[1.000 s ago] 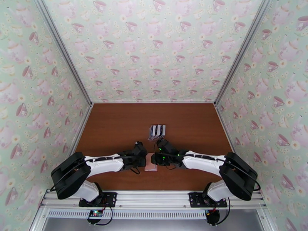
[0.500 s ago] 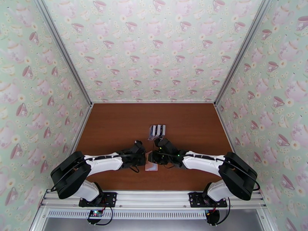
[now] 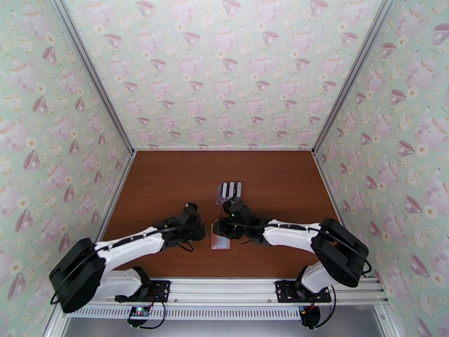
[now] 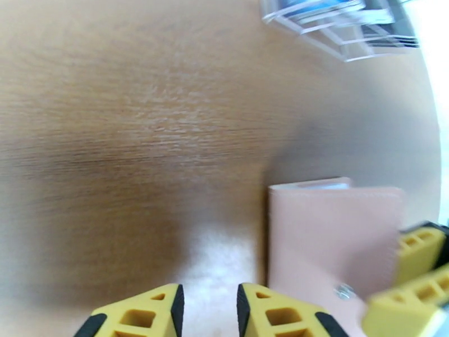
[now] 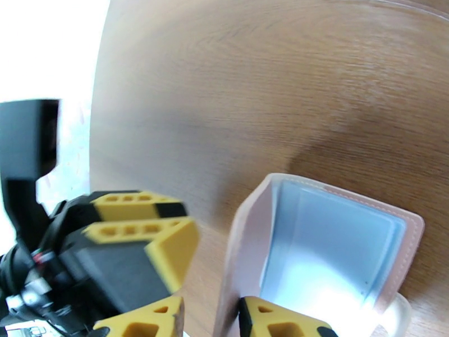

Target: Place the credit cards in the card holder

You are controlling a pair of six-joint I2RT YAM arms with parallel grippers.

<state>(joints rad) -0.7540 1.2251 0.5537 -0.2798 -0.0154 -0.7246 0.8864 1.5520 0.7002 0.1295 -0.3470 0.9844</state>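
The card holder (image 3: pixel 220 241), a dusty-pink wallet, lies near the front middle of the table. One cover is lifted, showing a clear sleeve (image 5: pixel 331 248) inside. My right gripper (image 5: pixel 210 318) is open around the raised cover's edge and reaches in from the right (image 3: pixel 220 224). My left gripper (image 4: pixel 207 310) is open with nothing between its fingers, a little to the left of the wallet (image 4: pixel 331 231). The credit cards (image 3: pixel 229 190) stand in a clear slotted rack (image 4: pixel 337 26) just behind the wallet, black and white ones, with a blue one (image 4: pixel 320 5) among them.
The brown wooden table (image 3: pixel 168 181) is boxed in by patterned walls on three sides. The left gripper's yellow fingers (image 5: pixel 140 204) sit close to the wallet's left side. The right gripper's fingers (image 4: pixel 418 254) show at the wallet's right edge.
My left gripper has opened, let go of the wallet and drawn back to the left. My right gripper shifted slightly left and keeps the cover raised.
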